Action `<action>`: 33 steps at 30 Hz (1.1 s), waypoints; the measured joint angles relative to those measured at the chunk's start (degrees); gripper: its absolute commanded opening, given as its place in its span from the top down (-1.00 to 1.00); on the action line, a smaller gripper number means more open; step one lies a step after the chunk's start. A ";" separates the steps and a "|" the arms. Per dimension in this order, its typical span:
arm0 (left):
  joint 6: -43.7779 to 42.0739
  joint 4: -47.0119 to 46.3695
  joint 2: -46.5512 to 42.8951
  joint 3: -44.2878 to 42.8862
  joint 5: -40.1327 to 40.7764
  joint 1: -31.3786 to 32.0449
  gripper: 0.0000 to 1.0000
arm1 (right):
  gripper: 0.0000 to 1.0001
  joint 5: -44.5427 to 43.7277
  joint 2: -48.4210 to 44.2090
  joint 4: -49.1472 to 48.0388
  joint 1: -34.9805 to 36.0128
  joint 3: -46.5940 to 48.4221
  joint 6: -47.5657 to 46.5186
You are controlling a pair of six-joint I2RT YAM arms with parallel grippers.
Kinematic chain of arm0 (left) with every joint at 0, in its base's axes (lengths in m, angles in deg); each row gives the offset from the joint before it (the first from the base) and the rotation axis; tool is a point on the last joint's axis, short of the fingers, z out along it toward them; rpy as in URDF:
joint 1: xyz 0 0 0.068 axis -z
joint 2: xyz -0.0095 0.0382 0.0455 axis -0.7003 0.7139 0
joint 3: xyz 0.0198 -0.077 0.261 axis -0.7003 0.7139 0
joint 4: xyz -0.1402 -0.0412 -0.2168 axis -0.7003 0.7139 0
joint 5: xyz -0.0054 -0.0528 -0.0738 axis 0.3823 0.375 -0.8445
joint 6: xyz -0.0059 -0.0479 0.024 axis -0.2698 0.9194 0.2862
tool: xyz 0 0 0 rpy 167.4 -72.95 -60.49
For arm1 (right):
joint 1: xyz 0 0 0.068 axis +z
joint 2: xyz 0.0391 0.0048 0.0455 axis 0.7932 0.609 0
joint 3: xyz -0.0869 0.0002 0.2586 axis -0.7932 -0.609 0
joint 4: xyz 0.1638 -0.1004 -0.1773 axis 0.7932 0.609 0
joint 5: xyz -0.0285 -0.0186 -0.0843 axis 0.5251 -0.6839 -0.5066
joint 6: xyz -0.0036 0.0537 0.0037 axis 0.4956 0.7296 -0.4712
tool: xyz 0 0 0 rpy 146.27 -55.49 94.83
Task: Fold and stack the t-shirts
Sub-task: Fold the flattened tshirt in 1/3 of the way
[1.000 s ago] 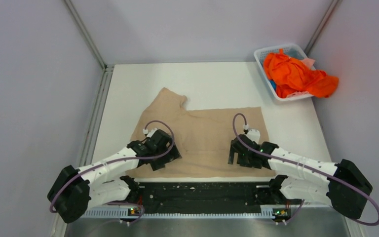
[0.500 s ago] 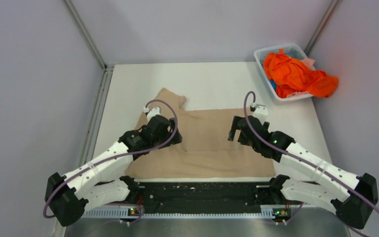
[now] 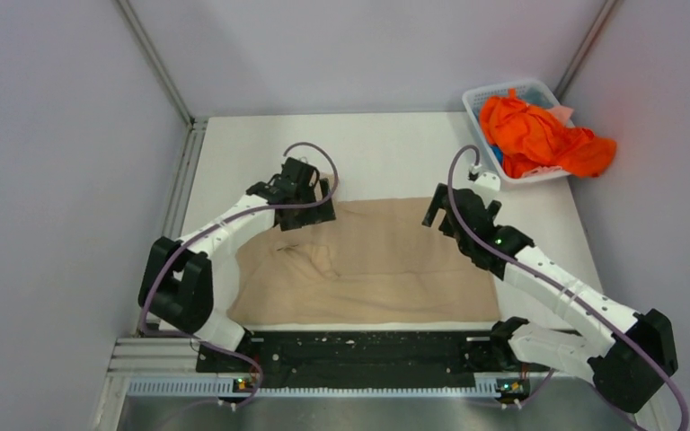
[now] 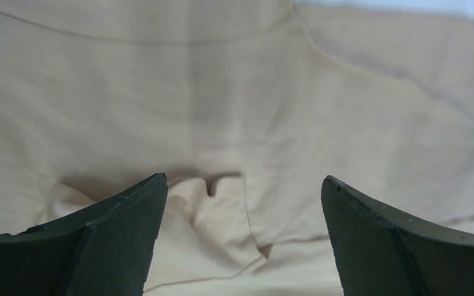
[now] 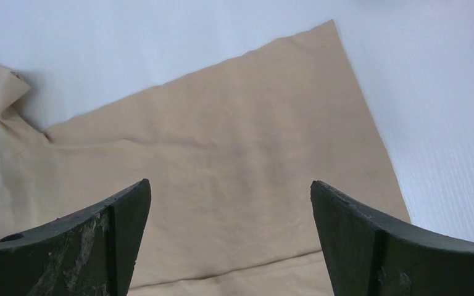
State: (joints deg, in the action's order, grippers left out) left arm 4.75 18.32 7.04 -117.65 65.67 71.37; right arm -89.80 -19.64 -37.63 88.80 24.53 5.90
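A beige-tan t-shirt (image 3: pixel 386 269) lies spread flat on the white table (image 3: pixel 386 148), with a small crumpled flap (image 4: pixel 222 209) near its left part. My left gripper (image 3: pixel 310 211) hovers over the shirt's far left edge, open, with nothing between its fingers (image 4: pixel 111 240). My right gripper (image 3: pixel 436 215) is open above the shirt's far right corner (image 5: pixel 330 28), also empty. In both wrist views the cloth (image 5: pixel 234 142) lies below the jaws, apart from them. More t-shirts, bright orange (image 3: pixel 539 135), are heaped at the back right.
The orange heap sits in and spills over a small white lattice basket (image 3: pixel 490 94) at the table's far right corner. Grey walls close in the table on three sides. A black rail (image 3: pixel 359 355) runs along the near edge between the arm bases.
Both arms have reached from the shirt's near edge to its far edge, jaws staying open. The left sleeve that stuck out is now under the left gripper; a wrinkle shows on its near side.
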 measured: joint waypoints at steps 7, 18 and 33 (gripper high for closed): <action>-2.45 -0.85 -5.68 12.04 -13.20 0.96 -0.98 | -0.98 1.77 3.04 -1.49 -2.10 -0.74 -1.44; -0.68 -2.64 -3.37 15.74 -1.18 -0.81 -0.98 | -0.97 5.51 6.80 -2.38 -3.50 -1.03 -2.03; -2.54 -5.66 14.78 -4.66 1.33 -7.91 -0.98 | -0.97 6.49 7.52 -2.91 -5.05 -1.77 -2.78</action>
State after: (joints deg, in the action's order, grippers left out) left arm 2.22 12.66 21.81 -122.31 67.00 63.45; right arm -83.31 -12.12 -40.54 83.75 22.76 3.12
